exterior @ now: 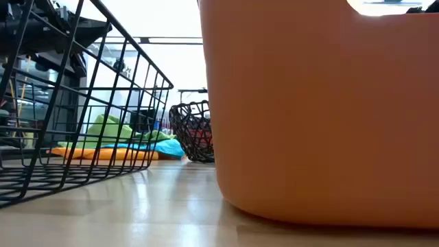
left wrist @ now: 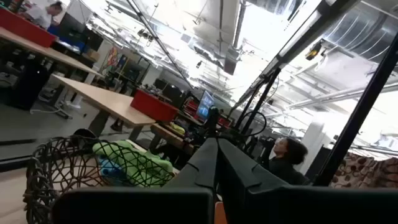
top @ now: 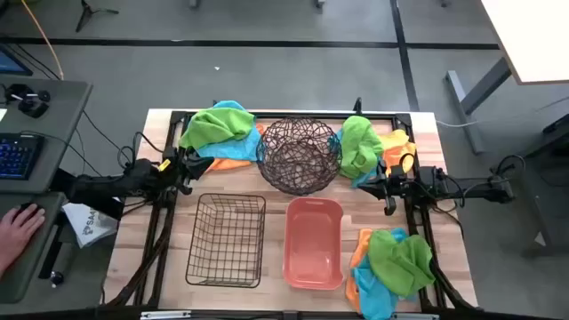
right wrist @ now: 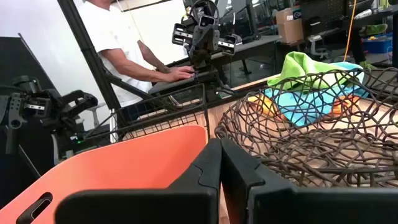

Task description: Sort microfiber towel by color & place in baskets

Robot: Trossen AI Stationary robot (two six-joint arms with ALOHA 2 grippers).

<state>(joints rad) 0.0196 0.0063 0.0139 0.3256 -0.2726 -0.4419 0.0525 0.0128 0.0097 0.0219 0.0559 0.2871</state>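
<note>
Microfiber towels in green, blue and orange lie in three heaps on the table: far left point(top: 220, 129), far right point(top: 369, 147) and near right point(top: 391, 262). The round brown wire bowl point(top: 300, 153) stands at the far middle. The black wire basket point(top: 228, 240) and the salmon tub point(top: 313, 242) stand nearer. My left gripper point(top: 188, 171) hovers shut beside the far-left heap, its fingers point(left wrist: 216, 162) pointing toward the bowl point(left wrist: 62, 168). My right gripper point(top: 364, 183) is shut beside the far-right heap, just off the tub's far right corner, with the bowl point(right wrist: 311, 143) next to it.
In the low view the basket point(exterior: 68, 103) and the tub point(exterior: 322, 103) fill the foreground, with the bowl point(exterior: 195, 130) and a towel heap point(exterior: 116, 140) behind them. A person's hand point(top: 18, 227) rests at a desk left of the table. Bare wood lies between the containers.
</note>
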